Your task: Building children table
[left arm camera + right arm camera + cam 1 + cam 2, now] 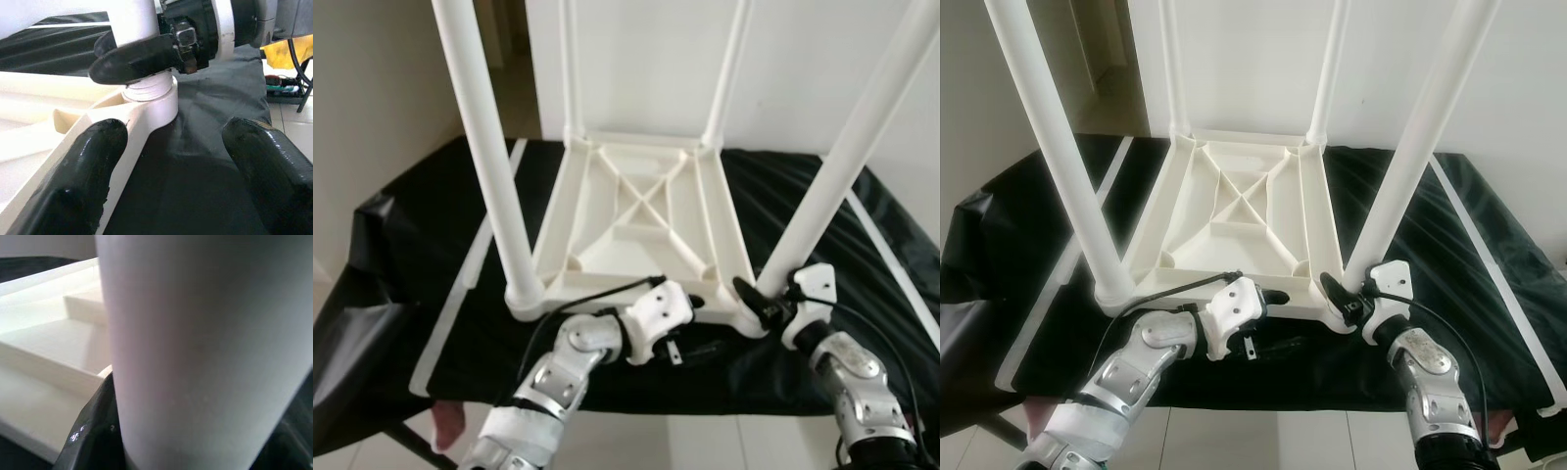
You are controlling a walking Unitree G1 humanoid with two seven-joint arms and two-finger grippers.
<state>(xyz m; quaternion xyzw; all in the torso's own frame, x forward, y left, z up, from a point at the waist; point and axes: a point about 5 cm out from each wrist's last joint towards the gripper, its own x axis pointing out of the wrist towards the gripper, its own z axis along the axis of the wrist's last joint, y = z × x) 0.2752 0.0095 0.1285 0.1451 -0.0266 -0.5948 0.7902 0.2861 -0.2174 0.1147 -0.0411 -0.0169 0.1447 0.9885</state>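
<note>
A white children's table [636, 220] lies upside down on a black-covered surface, its four legs pointing up. My right gripper [766, 294] is shut on the base of the near right leg [862, 137], where the leg enters the corner socket [151, 98]. In the right wrist view that leg [205, 347] is very close, with one black finger [93, 431] against it. My left gripper [700, 325] is open at the tabletop's front edge, pointing toward that same corner. One of its fingers [83, 181] rests against the rim.
The near left leg [489, 147] rises close to my left arm; two far legs [570, 69] stand by the white wall. The black cover [411, 255] has white strips [470, 284] along its sides. A yellow object and cables [288, 54] lie beyond the table's right end.
</note>
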